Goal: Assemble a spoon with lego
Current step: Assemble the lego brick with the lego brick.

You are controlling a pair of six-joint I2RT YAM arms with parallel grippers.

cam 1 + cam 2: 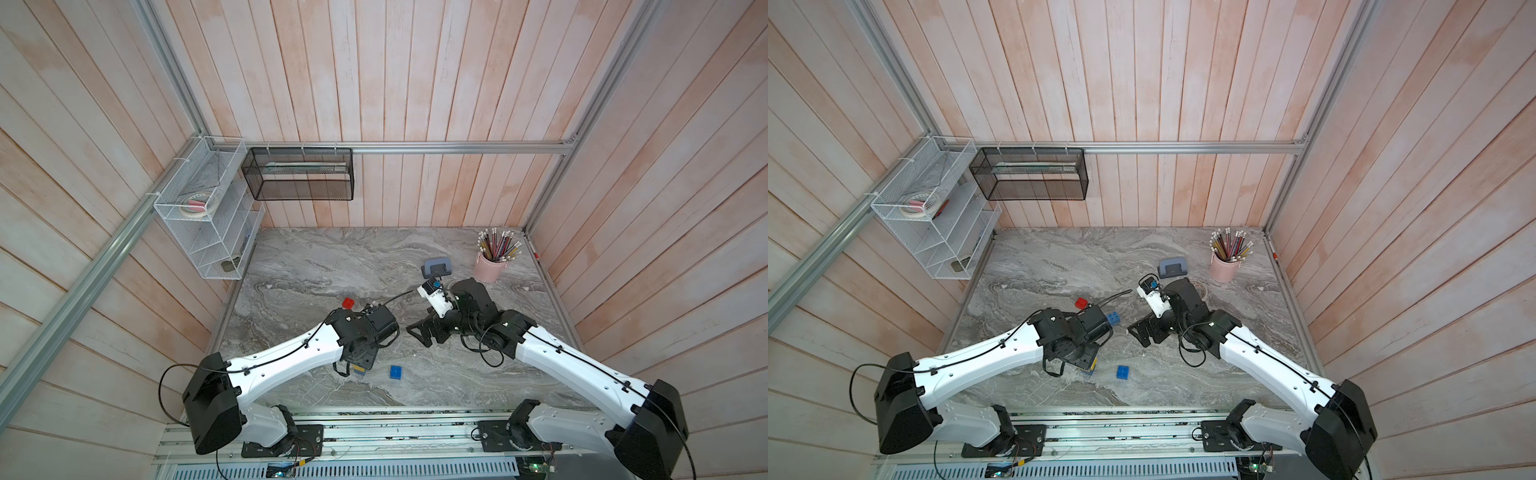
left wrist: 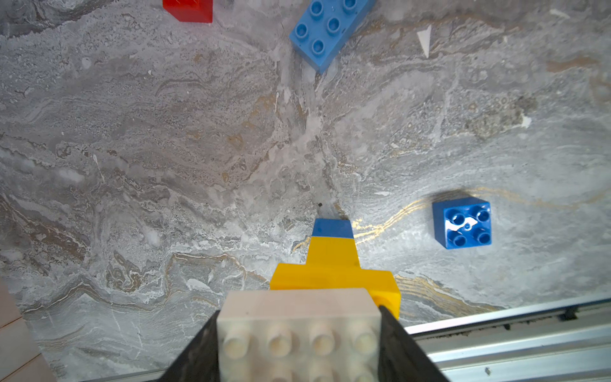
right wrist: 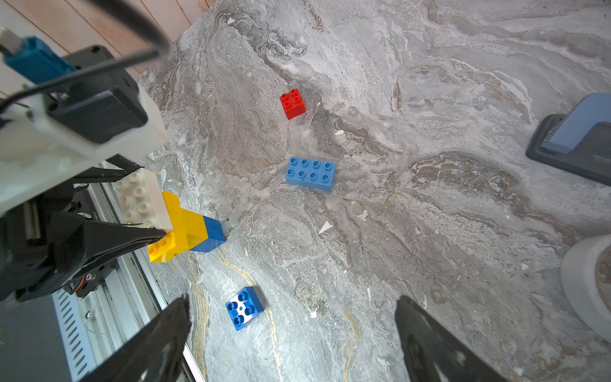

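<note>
left gripper (image 2: 299,322): clamped on white end of part-built spoon (image 2: 332,261)
right gripper (image 3: 293,302): spread wide, holding nothing
loose: red square brick (image 3: 292,103), long blue brick (image 3: 310,173), blue square brick (image 3: 244,308)

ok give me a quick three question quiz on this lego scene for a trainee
1. True or false: the right gripper holds a brick.
2. Which colour of brick in the part-built spoon does the left gripper clamp? A white, B yellow, C blue.
3. How many loose bricks lie on the table in the right wrist view?

Key:
1. False; its jaws stand open and empty.
2. A, the white brick.
3. Three: red brick, long blue brick, small blue brick.
</note>
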